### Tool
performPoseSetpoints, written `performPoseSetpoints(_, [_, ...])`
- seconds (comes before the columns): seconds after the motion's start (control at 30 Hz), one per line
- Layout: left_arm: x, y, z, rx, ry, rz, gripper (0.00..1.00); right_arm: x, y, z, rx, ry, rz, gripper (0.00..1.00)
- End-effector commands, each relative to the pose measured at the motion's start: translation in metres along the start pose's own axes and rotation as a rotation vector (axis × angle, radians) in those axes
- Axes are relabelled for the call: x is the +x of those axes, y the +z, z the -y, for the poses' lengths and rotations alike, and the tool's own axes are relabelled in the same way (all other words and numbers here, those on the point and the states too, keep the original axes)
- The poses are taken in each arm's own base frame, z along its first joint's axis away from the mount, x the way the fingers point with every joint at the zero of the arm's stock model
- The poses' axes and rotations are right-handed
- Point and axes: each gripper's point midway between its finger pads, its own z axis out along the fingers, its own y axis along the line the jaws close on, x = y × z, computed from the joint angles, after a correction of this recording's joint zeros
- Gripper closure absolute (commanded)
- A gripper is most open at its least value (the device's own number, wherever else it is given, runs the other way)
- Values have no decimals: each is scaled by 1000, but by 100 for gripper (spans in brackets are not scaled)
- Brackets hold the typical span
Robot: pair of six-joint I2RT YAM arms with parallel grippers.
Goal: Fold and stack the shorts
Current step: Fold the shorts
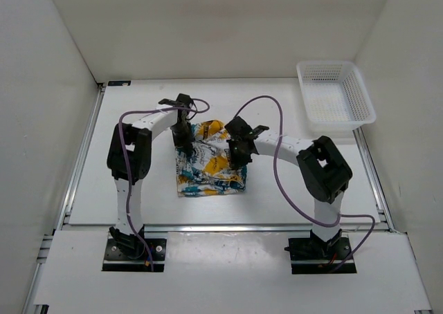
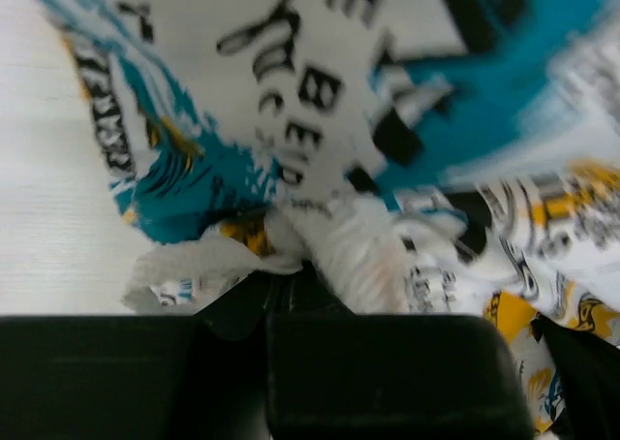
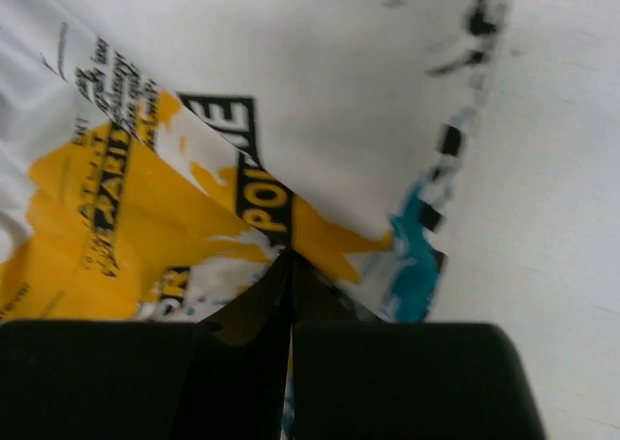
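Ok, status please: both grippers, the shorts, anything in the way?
Left gripper shut on the shorts. Right gripper also. Shorts mid-table between the arms. White basket far right, apart, no obstruction.

The shorts point(image 1: 208, 165) are white with a busy print of teal-blue, yellow-orange and black lettering. The mesh basket point(image 1: 335, 96) is white, the tabletop point(image 1: 131, 113) white, the cables point(image 1: 265, 97) purple.

— where do the shorts point(image 1: 208, 165) lie?
— on the table point(image 1: 159, 203), between the two arms.
— and the grippers?
— the left gripper point(image 1: 183, 140) sits at their 10 o'clock corner, the right gripper point(image 1: 237, 156) at their 3 o'clock edge.
— the basket point(image 1: 336, 93)?
— on the table at 2 o'clock from the shorts, well apart.
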Motion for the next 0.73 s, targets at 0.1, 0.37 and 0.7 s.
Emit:
performPoseSetpoints(0.1, [-37, -110, 12, 62, 74, 282, 82, -56, -93, 11, 21, 19, 278, 83])
performPoseSetpoints(0.37, [-17, -239, -6, 108, 104, 554, 4, -56, -204, 124, 291, 211, 529, 1])
performPoseSetpoints(0.7, [57, -329, -51, 271, 17, 860, 1, 1, -257, 189, 432, 291, 592, 8])
